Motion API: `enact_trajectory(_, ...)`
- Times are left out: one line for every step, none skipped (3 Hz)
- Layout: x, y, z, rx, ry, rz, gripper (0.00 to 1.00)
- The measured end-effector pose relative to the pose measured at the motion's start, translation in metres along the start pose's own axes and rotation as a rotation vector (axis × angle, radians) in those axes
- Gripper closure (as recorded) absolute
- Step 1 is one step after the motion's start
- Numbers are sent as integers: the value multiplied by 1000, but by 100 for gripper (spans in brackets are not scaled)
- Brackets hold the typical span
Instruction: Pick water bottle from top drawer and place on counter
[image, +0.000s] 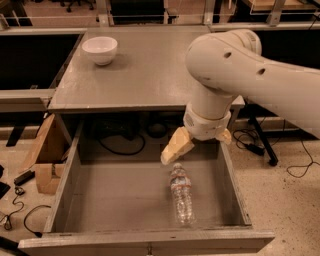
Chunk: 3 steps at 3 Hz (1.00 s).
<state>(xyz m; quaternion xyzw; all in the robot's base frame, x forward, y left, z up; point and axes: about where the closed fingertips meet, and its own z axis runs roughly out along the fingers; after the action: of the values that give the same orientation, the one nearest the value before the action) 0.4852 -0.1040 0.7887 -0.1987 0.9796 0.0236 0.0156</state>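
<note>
Water bottle lies on its side on the floor of the open top drawer, right of the middle, with its white cap pointing toward the back. The hand hangs over the drawer's rear part, just above the cap end. Its two tan fingers are spread wide and hold nothing. The pale arm reaches in from the right over the desk. A white bowl sits at the desk's far left corner.

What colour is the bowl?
White bowl, camera view. The hand hovers over the top drawer near the water bottle.
</note>
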Motion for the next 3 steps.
enact_trajectory(1,7,27,4,-15,26,0)
enact_trajectory(5,11,49,13,-73,31,0)
enact_trajectory(6,15,75,16,-123,15,0)
